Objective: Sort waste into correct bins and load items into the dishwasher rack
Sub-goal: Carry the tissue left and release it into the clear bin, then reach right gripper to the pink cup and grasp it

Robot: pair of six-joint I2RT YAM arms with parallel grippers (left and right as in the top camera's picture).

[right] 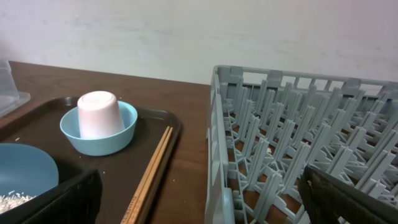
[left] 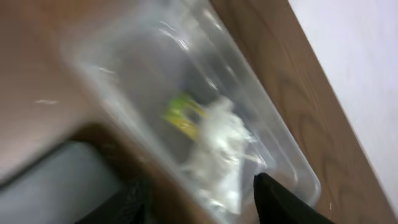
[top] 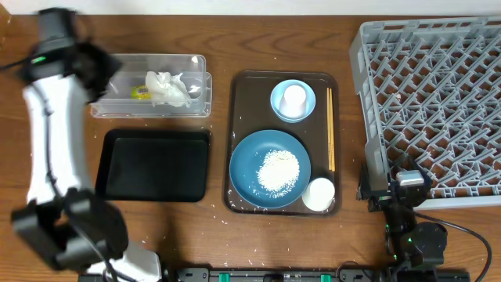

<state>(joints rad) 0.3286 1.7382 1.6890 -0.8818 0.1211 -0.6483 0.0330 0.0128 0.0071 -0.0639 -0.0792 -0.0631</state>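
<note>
**Wrapper and napkin in clear box; dishes on serving tray**

Left gripper (left: 205,208) hangs over the clear box (top: 196,107), fingers (left: 280,202) apart with nothing between them. The wrist view is blurred.

In the box, the crumpled napkin (top: 168,88) lies with the yellow-green wrapper (top: 141,93) touching its left side. The black tray (top: 156,164) sits just below the box in the overhead view.

The brown serving tray (top: 249,102) holds:
- dark-blue plate (top: 246,172) with the rice heap (top: 279,170) on it
- light-blue bowl (top: 278,110) with a white cup (top: 293,97) upside down inside
- second white cup (top: 318,194) just beside the plate's lower-right rim
- chopsticks (top: 329,129) lying along the tray's right side

Right gripper (right: 199,186) sits low at the near-left corner of the grey rack (top: 438,94). Its fingers (right: 56,202) are wide apart, holding nothing.
</note>
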